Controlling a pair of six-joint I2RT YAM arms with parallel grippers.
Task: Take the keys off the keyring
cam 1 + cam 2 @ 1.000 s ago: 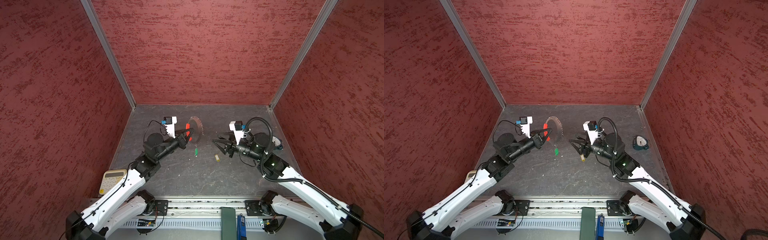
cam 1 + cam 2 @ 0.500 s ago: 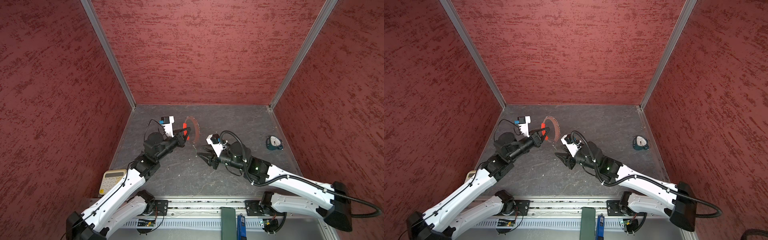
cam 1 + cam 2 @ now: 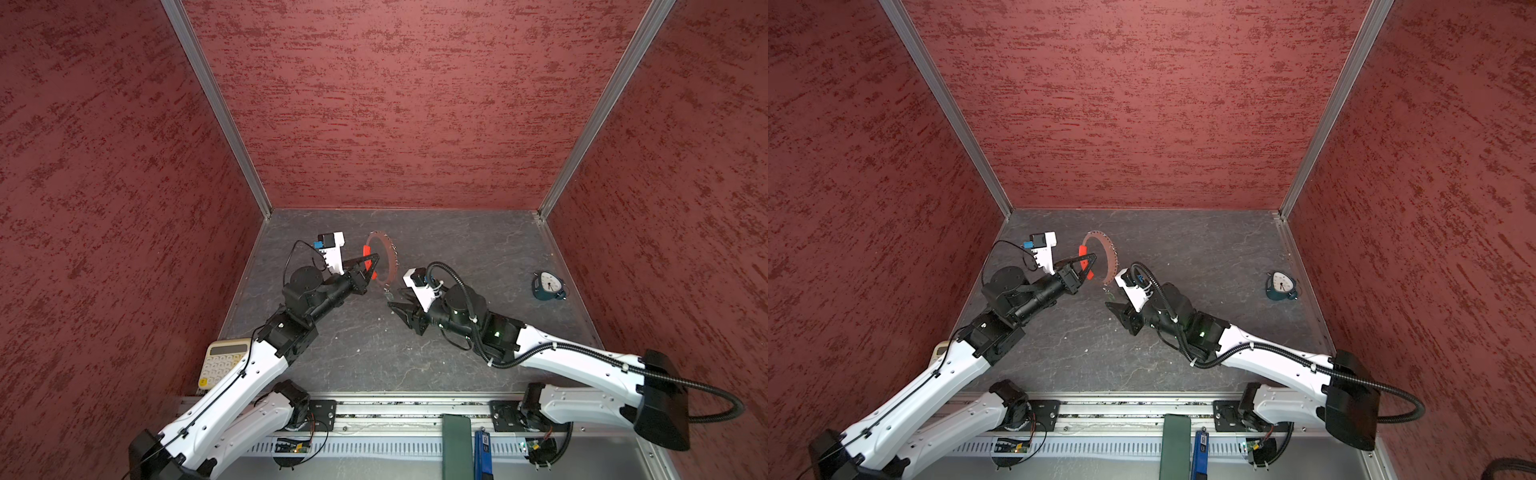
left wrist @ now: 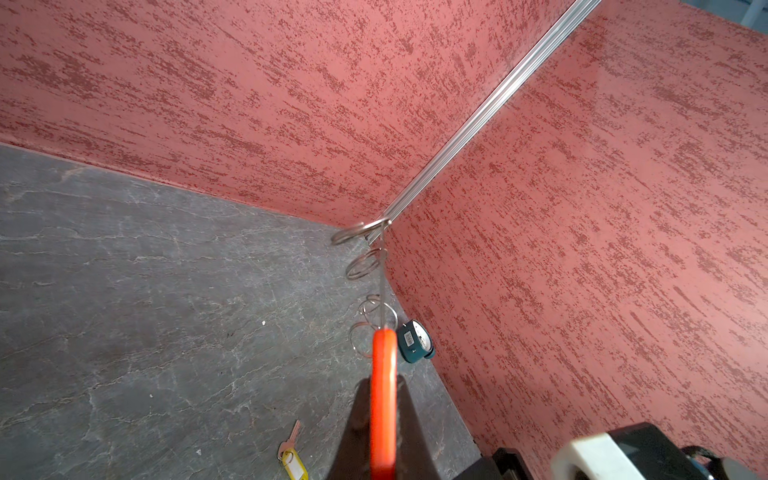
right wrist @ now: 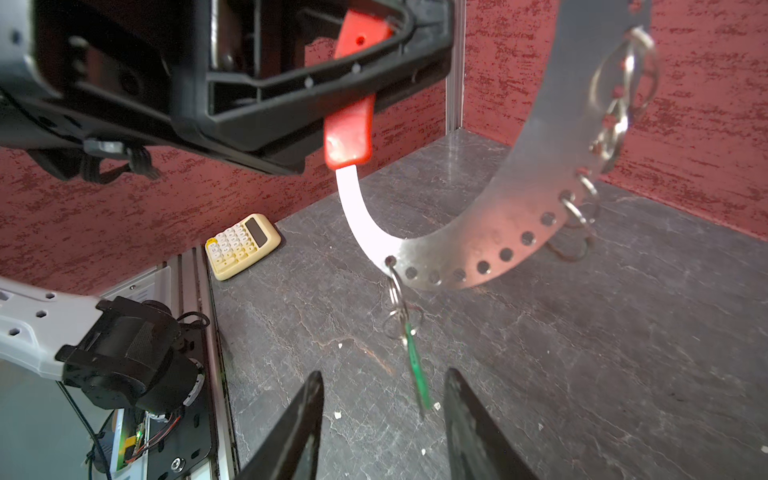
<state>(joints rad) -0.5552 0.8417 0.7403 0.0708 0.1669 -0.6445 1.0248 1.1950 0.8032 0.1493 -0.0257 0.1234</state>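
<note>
My left gripper point(image 3: 371, 266) point(image 4: 383, 386) is shut on the red sleeve point(image 5: 348, 137) of the keyring point(image 5: 498, 232) and holds it upright above the table. The keyring is a curved metal band with holes and several small silver rings, and it shows in both top views point(image 3: 1109, 257). A green key point(image 5: 415, 365) hangs from its lowest hole. My right gripper point(image 5: 384, 411) point(image 3: 395, 299) is open just under it, and the green tag's tip dangles between the fingers, touching neither. The yellow key point(image 4: 296, 462) lies flat on the table, off the keyring.
A cream calculator point(image 3: 224, 361) lies at the table's front left edge, beside my left arm. A teal clock point(image 3: 548, 286) stands near the right wall. Red walls close in three sides, and a metal rail point(image 3: 374, 415) runs along the front.
My right arm has swung left from the table's right half to just under the keyring, bringing its open gripper up to the green key. The left gripper has kept its hold, almost still.
</note>
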